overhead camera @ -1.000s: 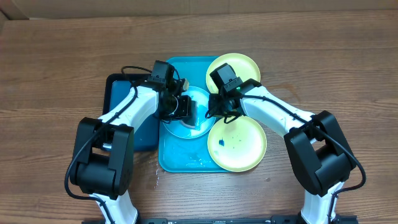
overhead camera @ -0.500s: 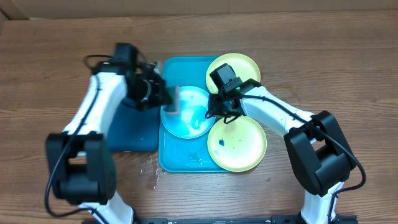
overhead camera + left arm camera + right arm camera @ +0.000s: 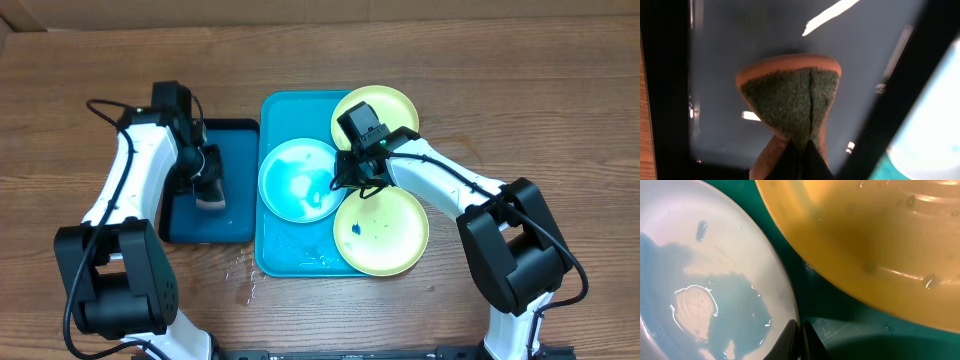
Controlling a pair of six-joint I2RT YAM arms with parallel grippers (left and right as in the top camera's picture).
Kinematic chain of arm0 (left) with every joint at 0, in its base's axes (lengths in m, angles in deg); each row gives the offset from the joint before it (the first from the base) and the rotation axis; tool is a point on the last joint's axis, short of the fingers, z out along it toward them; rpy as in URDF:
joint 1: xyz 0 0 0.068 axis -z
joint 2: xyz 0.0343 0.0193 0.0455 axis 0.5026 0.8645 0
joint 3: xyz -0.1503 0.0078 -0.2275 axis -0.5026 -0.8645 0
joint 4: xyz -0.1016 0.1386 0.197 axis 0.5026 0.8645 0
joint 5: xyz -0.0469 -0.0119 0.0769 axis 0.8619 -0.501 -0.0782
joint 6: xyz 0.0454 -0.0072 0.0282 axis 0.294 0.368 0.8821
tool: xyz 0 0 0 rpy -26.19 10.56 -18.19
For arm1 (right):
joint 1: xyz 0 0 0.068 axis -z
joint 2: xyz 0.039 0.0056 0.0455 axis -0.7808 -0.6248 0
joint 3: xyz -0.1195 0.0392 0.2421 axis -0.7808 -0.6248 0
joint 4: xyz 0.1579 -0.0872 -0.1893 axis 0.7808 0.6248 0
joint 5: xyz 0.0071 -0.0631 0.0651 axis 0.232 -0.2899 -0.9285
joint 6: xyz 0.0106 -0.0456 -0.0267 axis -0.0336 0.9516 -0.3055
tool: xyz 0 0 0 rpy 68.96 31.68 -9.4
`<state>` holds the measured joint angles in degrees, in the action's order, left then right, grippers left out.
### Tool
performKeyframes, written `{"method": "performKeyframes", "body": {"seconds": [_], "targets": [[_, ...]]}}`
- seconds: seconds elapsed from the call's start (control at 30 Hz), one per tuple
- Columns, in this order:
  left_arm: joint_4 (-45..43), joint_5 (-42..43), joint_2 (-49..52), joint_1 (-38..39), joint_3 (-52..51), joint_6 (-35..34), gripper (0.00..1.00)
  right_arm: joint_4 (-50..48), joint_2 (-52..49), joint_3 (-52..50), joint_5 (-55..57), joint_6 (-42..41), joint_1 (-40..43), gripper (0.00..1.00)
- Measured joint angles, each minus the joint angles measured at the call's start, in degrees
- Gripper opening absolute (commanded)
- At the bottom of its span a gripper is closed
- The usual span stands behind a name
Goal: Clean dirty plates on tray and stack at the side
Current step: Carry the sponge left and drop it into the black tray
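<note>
My left fingers [image 3: 792, 165] pinch a sponge [image 3: 790, 95] above the dark-blue tray [image 3: 235, 150]; my right fingers [image 3: 787, 342] are clamped on the light blue plate [image 3: 290, 170] at its rim. That plate lies flat on the turquoise tray [image 3: 290, 255], whose long axis runs away from me.

— What do we record for the surface?
— We note a wooden table [image 3: 80, 60], mid-brown with long grain running left to right, filling nearly the whole overhead frame.
— And beyond it?
— Only a paler tan strip [image 3: 320, 8] along the top edge; we cannot tell what it is.
— Condition?
— We see small wet spots [image 3: 245, 275] on the wood at lower centre-left. Lighting is even, shadows soft.
</note>
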<state>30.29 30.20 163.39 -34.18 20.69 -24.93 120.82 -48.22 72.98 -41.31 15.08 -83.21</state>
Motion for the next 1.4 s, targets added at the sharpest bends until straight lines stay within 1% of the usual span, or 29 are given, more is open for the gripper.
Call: {"method": "performKeyframes", "body": {"seconds": [0.1, 0.17, 0.23, 0.27, 0.3, 0.33, 0.4, 0.53, 0.57, 0.6, 0.63, 0.73, 0.87, 1.4], "targets": [[-2.8, -1.4, 0.0, 0.0, -3.2, -0.3, 0.04, 0.0, 0.0, 0.0, 0.0, 0.0, 0.0, 0.04], [-4.2, -1.8, 0.0, 0.0, -5.0, -0.3, 0.07, 0.0, 0.0, 0.0, 0.0, 0.0, 0.0, 0.04], [-4.6, -1.8, 0.0, 0.0, -5.8, -0.3, 0.31, 0.0, 0.0, 0.0, 0.0, 0.0, 0.0, 0.04], [-4.7, -1.7, 0.0, 0.0, -5.8, -0.3, 0.47, 0.0, 0.0, 0.0, 0.0, 0.0, 0.0, 0.04], [-4.7, -1.5, 0.0, 0.0, -5.8, -0.5, 0.55, 0.0, 0.0, 0.0, 0.0, 0.0, 0.0, 0.04], [-4.6, -1.1, 0.0, 0.0, -5.8, -0.6, 0.59, 0.0, 0.0, 0.0, 0.0, 0.0, 0.0, 0.04], [-3.1, -0.4, 0.0, -0.2, -5.4, -0.7, 0.64, 0.0, 0.0, 0.0, 0.0, 0.0, 0.0, 0.04], [2.1, 0.8, 0.0, -0.9, -0.6, -1.0, 0.69, 0.0, 0.0, 0.0, 0.0, 0.0, 0.0, 0.04], [3.6, 1.0, 0.0, -1.2, 1.7, -1.4, 0.74, 0.0, 0.0, 0.0, 0.0, 0.0, 0.0, 0.04], [4.4, 1.2, 0.0, -1.5, 3.7, -1.7, 0.83, 0.0, 0.0, 0.0, 0.0, 0.0, 0.0, 0.04], [5.5, 1.3, 0.0, -1.9, 5.8, -1.9, 1.00, 0.0, 0.0, 0.0, 0.0, 0.0, 0.0, 0.04], [7.1, 1.7, -0.4, -3.4, 11.2, -3.3, 1.00, 0.0, 0.0, 0.0, 0.0, 0.0, 0.0, 0.04], [6.7, 1.6, -1.2, -4.8, 14.4, -4.0, 1.00, 0.0, 0.0, 0.0, 0.0, 0.0, 0.0, 0.04], [5.7, 1.6, -1.3, -5.1, 14.8, -4.6, 1.00, 0.0, 0.0, 0.0, 0.0, 0.0, 0.0, 0.04]]}}
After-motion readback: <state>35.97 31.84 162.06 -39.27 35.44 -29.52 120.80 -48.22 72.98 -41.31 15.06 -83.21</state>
